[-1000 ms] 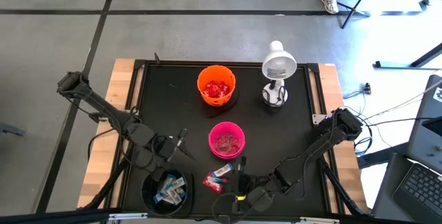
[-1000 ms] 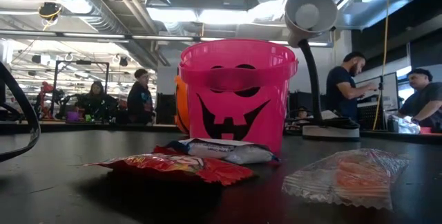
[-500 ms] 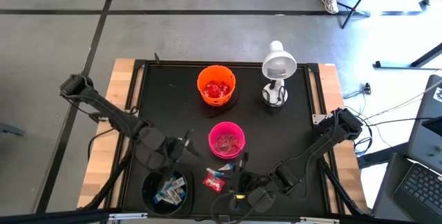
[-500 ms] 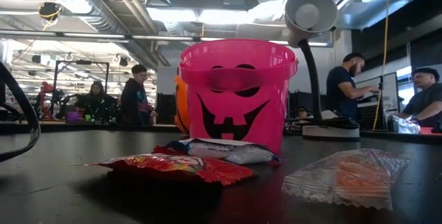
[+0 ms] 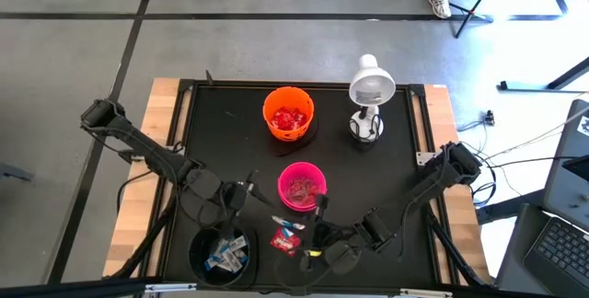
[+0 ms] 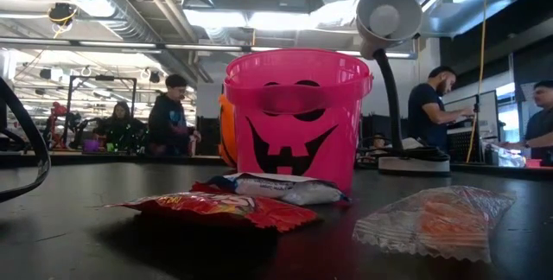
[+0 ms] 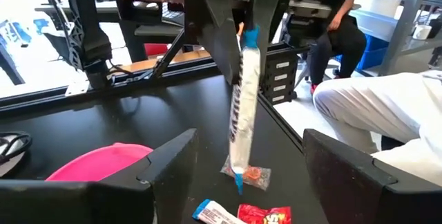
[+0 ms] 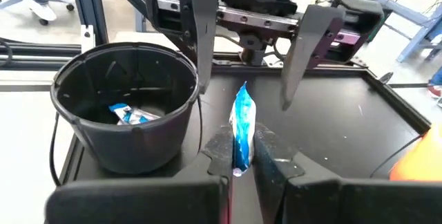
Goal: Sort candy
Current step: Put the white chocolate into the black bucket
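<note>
Bare black table [image 5: 221, 114] lies open across the frame's upper left. Orange bowl [image 5: 288, 112], lamp [image 5: 370, 91] and pink bowl [image 5: 302, 186] block the centre; black bucket [image 5: 221, 254] fills the lower left.

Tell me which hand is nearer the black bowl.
Left. The left hand hangs open just above the black bowl; the right hand, shut on a blue candy, is farther, by the pink bowl.

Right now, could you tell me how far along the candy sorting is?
Mostly done: red candy fills the orange bowl, pinkish pieces the pink bowl, blue-and-white ones the black bowl. In hand: the right gripper pinches a blue-and-white candy facing the open left gripper. Left: loose pieces on the table, including a red packet and pinkish packet.
</note>
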You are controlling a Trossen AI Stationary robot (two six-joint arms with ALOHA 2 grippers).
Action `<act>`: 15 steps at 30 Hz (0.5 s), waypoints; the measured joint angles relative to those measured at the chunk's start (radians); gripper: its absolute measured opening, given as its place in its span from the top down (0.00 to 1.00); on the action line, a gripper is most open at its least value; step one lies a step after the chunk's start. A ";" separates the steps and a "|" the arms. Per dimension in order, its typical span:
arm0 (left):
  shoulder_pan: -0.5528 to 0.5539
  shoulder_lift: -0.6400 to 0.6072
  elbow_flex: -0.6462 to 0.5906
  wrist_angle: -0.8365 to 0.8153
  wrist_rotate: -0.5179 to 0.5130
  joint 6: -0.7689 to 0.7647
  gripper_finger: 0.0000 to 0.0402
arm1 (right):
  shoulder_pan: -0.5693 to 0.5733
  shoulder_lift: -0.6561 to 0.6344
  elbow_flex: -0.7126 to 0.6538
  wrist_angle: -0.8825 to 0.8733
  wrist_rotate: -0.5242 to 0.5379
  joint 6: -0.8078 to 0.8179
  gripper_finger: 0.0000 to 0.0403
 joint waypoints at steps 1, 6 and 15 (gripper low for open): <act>0.003 0.000 0.000 0.001 0.000 0.000 0.37 | -0.006 0.000 0.000 0.005 -0.005 -0.001 0.92; 0.005 0.002 0.000 0.000 -0.001 -0.001 0.38 | -0.006 0.000 0.000 0.052 -0.009 -0.052 0.92; 0.005 0.084 0.001 0.050 0.004 -0.023 0.37 | -0.032 0.000 0.000 0.137 -0.025 -0.114 0.92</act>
